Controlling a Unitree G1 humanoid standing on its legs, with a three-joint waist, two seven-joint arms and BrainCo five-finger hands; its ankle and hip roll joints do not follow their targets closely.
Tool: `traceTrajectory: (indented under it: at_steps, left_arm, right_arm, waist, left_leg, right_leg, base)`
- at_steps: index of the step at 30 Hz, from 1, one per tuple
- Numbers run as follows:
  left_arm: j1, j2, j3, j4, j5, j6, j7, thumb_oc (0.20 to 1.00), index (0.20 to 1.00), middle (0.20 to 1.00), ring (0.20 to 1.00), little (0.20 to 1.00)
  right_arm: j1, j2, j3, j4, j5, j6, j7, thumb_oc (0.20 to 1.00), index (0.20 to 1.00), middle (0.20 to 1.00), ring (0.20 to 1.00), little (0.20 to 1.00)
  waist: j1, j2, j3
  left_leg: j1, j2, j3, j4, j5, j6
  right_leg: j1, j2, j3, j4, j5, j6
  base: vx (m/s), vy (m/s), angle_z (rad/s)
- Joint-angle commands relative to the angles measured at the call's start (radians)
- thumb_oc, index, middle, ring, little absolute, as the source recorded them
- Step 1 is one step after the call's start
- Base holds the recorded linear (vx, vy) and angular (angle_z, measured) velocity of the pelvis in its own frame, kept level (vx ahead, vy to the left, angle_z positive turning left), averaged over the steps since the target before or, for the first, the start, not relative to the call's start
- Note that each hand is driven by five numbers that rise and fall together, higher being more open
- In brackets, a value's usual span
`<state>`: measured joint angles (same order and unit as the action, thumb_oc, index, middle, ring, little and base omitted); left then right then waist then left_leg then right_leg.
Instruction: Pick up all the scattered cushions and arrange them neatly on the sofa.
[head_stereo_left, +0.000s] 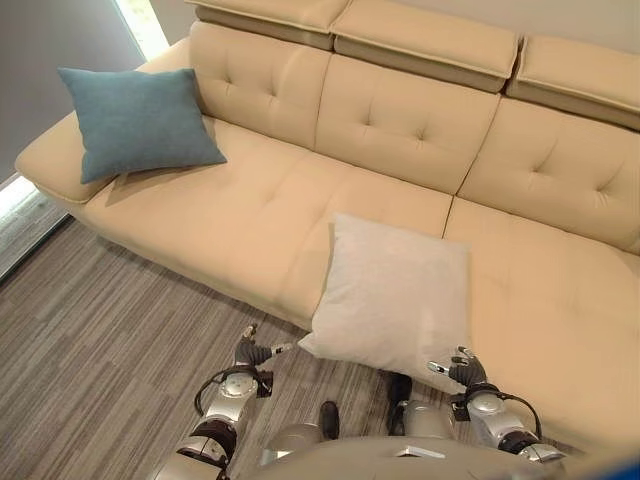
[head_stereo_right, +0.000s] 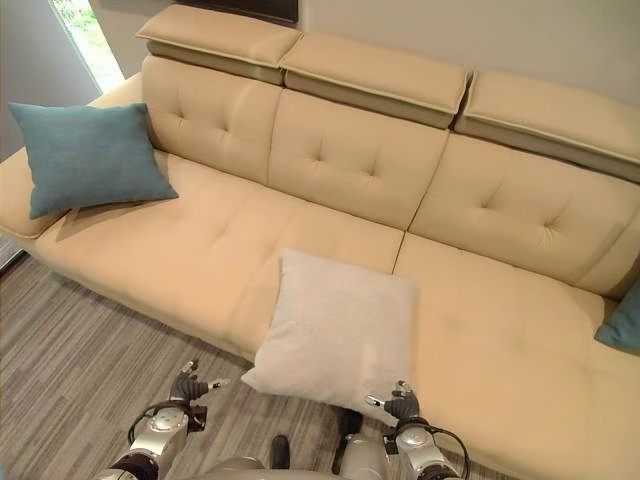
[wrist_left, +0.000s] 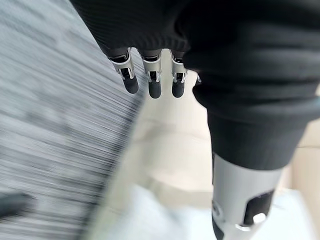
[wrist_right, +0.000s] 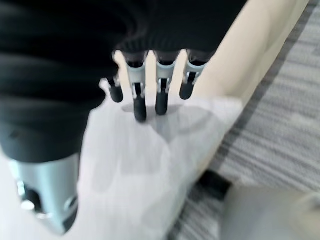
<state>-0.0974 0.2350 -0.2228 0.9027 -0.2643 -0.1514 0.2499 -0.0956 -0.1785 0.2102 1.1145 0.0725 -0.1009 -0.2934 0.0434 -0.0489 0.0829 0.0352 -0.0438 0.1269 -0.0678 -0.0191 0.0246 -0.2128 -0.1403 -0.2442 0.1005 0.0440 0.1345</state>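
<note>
A pale grey cushion (head_stereo_left: 395, 295) lies flat on the cream sofa (head_stereo_left: 230, 210), its near edge hanging over the seat's front. My right hand (head_stereo_left: 462, 372) hovers open at the cushion's near right corner; in the right wrist view its straight fingers (wrist_right: 161, 95) point over the cushion (wrist_right: 150, 165) and hold nothing. Left of the cushion's near left corner, over the carpet, my left hand (head_stereo_left: 255, 352) is open and empty, its fingers (wrist_left: 150, 80) straight. A blue cushion (head_stereo_left: 138, 120) leans on the sofa's left end.
A teal cushion (head_stereo_right: 622, 318) pokes in at the sofa's far right edge. Grey striped carpet (head_stereo_left: 90, 350) runs in front of the sofa. A window strip (head_stereo_left: 145, 25) lies behind the left armrest.
</note>
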Motion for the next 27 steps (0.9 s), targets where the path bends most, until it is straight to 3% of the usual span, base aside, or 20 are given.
traceTrajectory:
  at_steps: [1, 4, 5, 6, 7, 8, 9, 10, 11, 12, 13, 14, 21, 22, 26, 27]
  left_arm:
    - [-0.025, -0.018, 0.020, 0.030, -0.029, -0.066, 0.032, 1.000, 1.000, 1.000, 1.000, 1.000]
    - [-0.029, 0.002, 0.033, -0.036, -0.043, -0.064, 0.043, 1.000, 1.000, 1.000, 1.000, 1.000]
    - [-0.038, 0.006, 0.040, -0.034, -0.050, -0.066, 0.040, 1.000, 1.000, 1.000, 1.000, 1.000]
    - [-0.018, 0.031, 0.058, -0.074, -0.036, -0.069, 0.041, 1.000, 1.000, 1.000, 1.000, 1.000]
    - [-0.020, 0.043, 0.063, -0.077, -0.041, -0.068, 0.013, 1.000, 1.000, 1.000, 1.000, 1.000]
    - [-0.024, 0.054, 0.072, -0.074, -0.035, -0.063, 0.014, 1.000, 1.000, 1.000, 1.000, 1.000]
    - [-0.018, 0.067, 0.076, -0.096, -0.027, -0.060, 0.014, 1.000, 1.000, 1.000, 1.000, 1.000]
    - [-0.035, 0.049, 0.062, -0.073, -0.024, -0.062, 0.015, 1.000, 1.000, 1.000, 1.000, 1.000]
    - [-0.044, 0.041, 0.059, -0.068, -0.006, -0.057, 0.026, 1.000, 1.000, 1.000, 1.000, 1.000]
    - [-0.071, 0.052, 0.046, -0.062, 0.030, -0.037, 0.028, 1.000, 1.000, 1.000, 1.000, 1.000]
    - [-0.073, 0.052, 0.046, -0.061, 0.030, -0.037, 0.028, 1.000, 1.000, 1.000, 1.000, 1.000]
    - [-0.108, 0.057, 0.037, -0.048, 0.054, -0.037, 0.046, 1.000, 1.000, 1.000, 1.000, 1.000]
    - [-0.193, 0.040, -0.010, -0.011, 0.005, -0.047, 0.043, 1.000, 1.000, 1.000, 1.000, 1.000]
    - [-0.218, 0.043, -0.021, -0.013, -0.011, -0.055, 0.049, 1.000, 1.000, 1.000, 1.000, 1.000]
    - [-0.236, 0.056, -0.007, -0.108, -0.003, -0.066, 0.096, 1.000, 1.000, 1.000, 1.000, 1.000]
    - [-0.257, 0.048, -0.023, -0.113, 0.000, -0.065, 0.094, 1.000, 1.000, 1.000, 1.000, 1.000]
  right_arm:
    - [-0.027, -0.048, 0.001, -0.028, 0.003, -0.026, -0.036, 1.000, 1.000, 1.000, 1.000, 1.000]
    - [-0.024, -0.086, -0.031, -0.107, 0.034, -0.018, -0.023, 1.000, 1.000, 1.000, 1.000, 1.000]
    - [-0.027, -0.108, -0.030, -0.145, 0.019, -0.054, -0.045, 1.000, 1.000, 1.000, 1.000, 1.000]
    - [0.025, -0.165, -0.068, -0.316, 0.116, -0.071, 0.075, 1.000, 1.000, 1.000, 1.000, 1.000]
    - [-0.017, -0.224, -0.079, -0.312, 0.139, -0.148, 0.009, 1.000, 1.000, 1.000, 1.000, 1.000]
    - [-0.026, -0.254, -0.102, -0.400, 0.149, -0.120, 0.012, 1.000, 1.000, 1.000, 1.000, 1.000]
    - [0.046, -0.231, -0.121, -0.318, 0.189, -0.099, 0.070, 1.000, 1.000, 1.000, 1.000, 1.000]
    - [0.026, -0.221, -0.086, -0.316, 0.132, -0.152, 0.018, 1.000, 1.000, 1.000, 1.000, 1.000]
    - [0.027, -0.212, -0.080, -0.370, 0.113, -0.134, 0.018, 1.000, 1.000, 1.000, 1.000, 1.000]
    - [0.053, -0.178, -0.088, -0.154, 0.144, -0.089, 0.064, 1.000, 1.000, 1.000, 1.000, 1.000]
    - [0.051, -0.178, -0.088, -0.152, 0.144, -0.090, 0.064, 1.000, 1.000, 1.000, 1.000, 1.000]
    - [-0.036, -0.252, -0.072, -0.264, 0.050, -0.108, -0.003, 1.000, 1.000, 1.000, 1.000, 1.000]
    - [-0.124, -0.238, -0.031, -0.115, 0.061, -0.066, -0.028, 1.000, 1.000, 1.000, 1.000, 1.000]
    - [-0.137, -0.239, -0.025, -0.116, 0.064, -0.060, -0.032, 1.000, 1.000, 1.000, 1.000, 1.000]
    - [-0.048, -0.196, -0.022, -0.412, -0.022, -0.061, -0.063, 1.000, 1.000, 1.000, 1.000, 1.000]
    - [-0.093, -0.190, -0.011, -0.360, -0.010, -0.045, -0.063, 1.000, 1.000, 1.000, 1.000, 1.000]
  waist:
    - [-0.011, -0.006, -0.030]
    - [-0.018, 0.001, -0.047]
    - [-0.020, 0.001, -0.049]
    - [-0.025, 0.002, -0.046]
    - [-0.026, 0.003, -0.051]
    - [-0.029, 0.006, -0.049]
    - [-0.034, 0.010, -0.047]
    - [-0.038, 0.012, -0.054]
    - [-0.042, 0.015, -0.054]
    - [-0.054, 0.017, -0.048]
    - [-0.054, 0.017, -0.048]
    - [-0.052, 0.019, -0.024]
    - [-0.060, 0.032, 0.051]
    - [-0.066, 0.028, 0.058]
    - [-0.094, 0.019, 0.059]
    - [-0.090, 0.017, 0.061]
  left_leg:
    - [-0.048, 0.025, -0.033, 0.054, -0.048, -0.061]
    - [-0.008, 0.034, -0.035, 0.004, -0.034, -0.072]
    - [0.001, 0.037, -0.032, -0.007, -0.031, -0.074]
    - [0.009, 0.041, -0.028, -0.012, -0.029, -0.077]
    - [0.014, 0.047, -0.025, -0.019, -0.027, -0.082]
    - [0.012, 0.048, -0.025, -0.019, -0.028, -0.084]
    - [0.018, 0.049, -0.021, -0.019, -0.032, -0.085]
    - [0.017, 0.051, -0.018, -0.019, -0.032, -0.086]
    - [0.017, 0.051, -0.018, -0.019, -0.032, -0.086]
    - [0.014, 0.051, -0.015, -0.019, -0.034, -0.085]
    - [0.014, 0.051, -0.015, -0.019, -0.034, -0.085]
    - [0.002, 0.053, -0.017, -0.019, -0.030, -0.086]
    - [-0.162, 0.057, -0.028, -0.009, 0.014, -0.088]
    - [-0.213, 0.056, -0.034, 0.004, 0.023, -0.090]
    - [-0.346, 0.037, -0.029, 0.062, 0.032, -0.084]
    - [-0.373, 0.037, -0.029, 0.080, 0.026, -0.083]
  right_leg:
    - [0.152, 0.012, 0.012, -0.115, -0.001, 0.048]
    - [0.200, 0.027, 0.014, -0.168, 0.002, 0.048]
    - [0.209, 0.032, 0.015, -0.178, 0.001, 0.047]
    - [0.215, 0.033, 0.014, -0.184, 0.002, 0.049]
    - [0.218, 0.036, 0.015, -0.188, -0.002, 0.049]
    - [0.215, 0.036, 0.014, -0.188, -0.003, 0.052]
    - [0.222, 0.037, 0.012, -0.188, -0.006, 0.054]
    - [0.220, 0.038, 0.019, -0.188, -0.007, 0.053]
    - [0.219, 0.038, 0.021, -0.188, -0.008, 0.053]
    - [0.219, 0.039, 0.025, -0.188, -0.008, 0.054]
    - [0.218, 0.039, 0.025, -0.188, -0.008, 0.054]
    - [0.206, 0.039, 0.025, -0.188, -0.003, 0.056]
    - [0.044, 0.035, 0.036, -0.184, 0.035, 0.047]
    - [-0.003, 0.033, 0.043, -0.177, 0.048, 0.045]
    - [-0.116, 0.031, 0.062, -0.159, 0.081, 0.043]
    - [-0.135, 0.028, 0.063, -0.153, 0.081, 0.040]
  base:
    - [0.15, -0.074, -0.11]
    - [0.15, -0.074, -0.09]
    - [0.09, -0.047, -0.04]
    - [0.09, -0.046, -0.07]
    - [0.07, -0.036, -0.03]
    - [0.07, -0.027, -0.07]
    - [0.06, -0.002, -0.03]
    - [0.06, 0.009, 0.06]
    - [0.05, 0.017, 0.04]
    - [0.03, 0.008, -0.07]
    - [-0.04, 0.001, -0.14]
    - [-0.09, 0.003, -0.16]
    - [-0.14, 0.025, -0.02]
    - [-0.16, 0.021, 0.14]
    - [-0.14, 0.037, -0.02]
    - [-0.11, 0.000, -0.20]
